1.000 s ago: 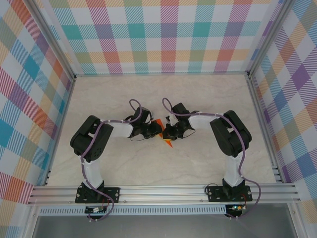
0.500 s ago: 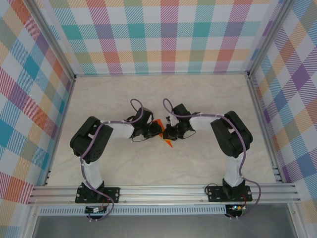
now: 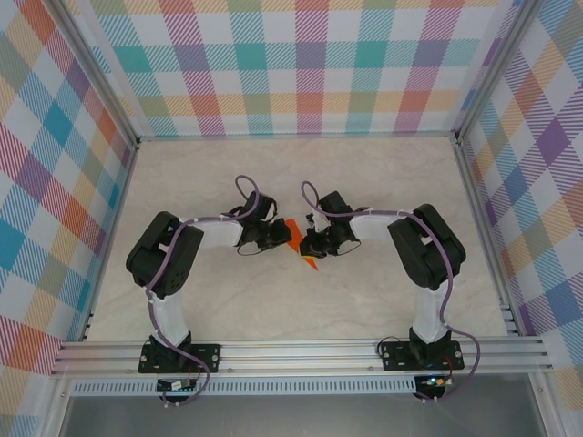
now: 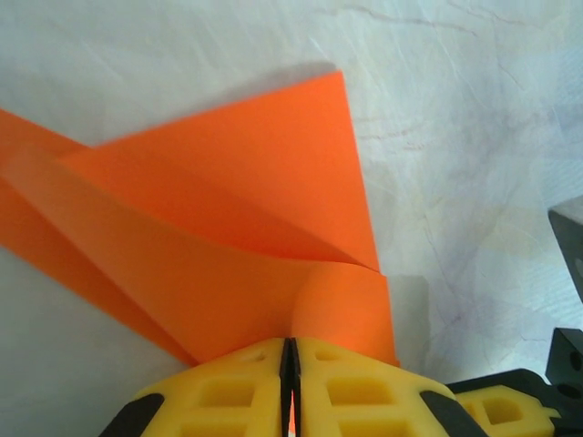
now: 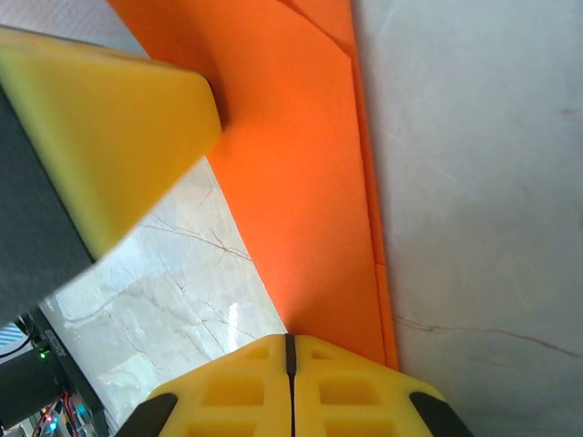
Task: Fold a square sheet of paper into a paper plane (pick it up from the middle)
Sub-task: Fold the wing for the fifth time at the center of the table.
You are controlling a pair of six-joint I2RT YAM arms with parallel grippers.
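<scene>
On one edge of the orange paper (image 4: pixel 228 228), the left gripper (image 4: pixel 290 346) is clamped, apparently for folding it over. Opposite, the right gripper (image 5: pixel 290 341) is closed, likely steadying it.

bright orange paper (image 4: pixel 228 228), yellow fingers (image 4: pixel 173 405), pale marbled table (image 3: pixel 383 173), pastel plaid walls (image 3: pixel 310 64)

2 white arms (image 3: pixel 214 235) have black joints (image 3: pixel 164 259), purple cables (image 3: pixel 244 187) and yellow gripper fingers (image 4: pixel 228 382)
</scene>
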